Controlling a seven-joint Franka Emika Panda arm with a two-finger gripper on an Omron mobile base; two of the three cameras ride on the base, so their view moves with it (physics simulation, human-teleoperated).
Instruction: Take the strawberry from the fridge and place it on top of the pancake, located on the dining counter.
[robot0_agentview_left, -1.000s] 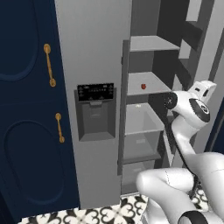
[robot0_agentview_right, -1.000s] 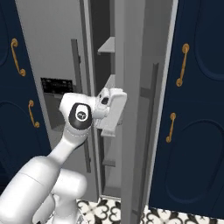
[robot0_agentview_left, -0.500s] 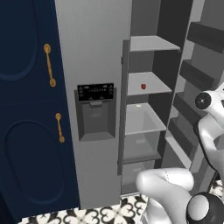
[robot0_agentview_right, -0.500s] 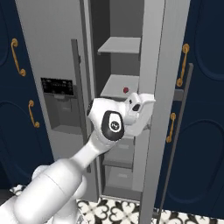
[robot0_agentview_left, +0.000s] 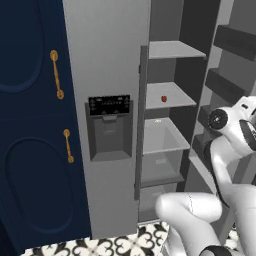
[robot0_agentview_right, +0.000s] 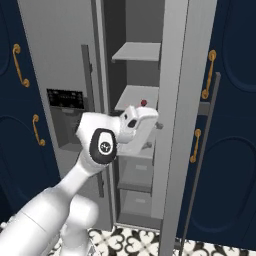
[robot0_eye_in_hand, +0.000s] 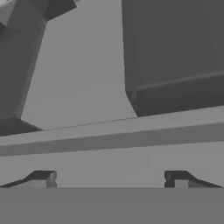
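The strawberry (robot0_agentview_left: 164, 99), a tiny red roundish fruit, lay on the middle grey shelf (robot0_agentview_left: 170, 96) inside the tall grey two-door fridge (robot0_agentview_left: 112, 60), and nothing was touching it. In the right base view the same fruit (robot0_agentview_right: 144, 103) showed just above the white hand of the arm. The right door (robot0_agentview_right: 177, 115) of the fridge stood open, and the left door with the black control panel (robot0_agentview_left: 109, 105) and the dispenser recess (robot0_agentview_left: 110, 136) under it was closed. The two-finger gripper (robot0_eye_in_hand: 109, 178) was released, its two dark finger tips (robot0_eye_in_hand: 43, 179) wide apart with nothing between them. It was at the fridge opening, below the level of the strawberry and apart from it. The hand view looked at grey fridge surfaces from close by. Navy cabinets with gold handles (robot0_agentview_left: 56, 74) stood on both sides of the fridge, and the floor (robot0_agentview_left: 125, 245) had black and white patterned tiles.
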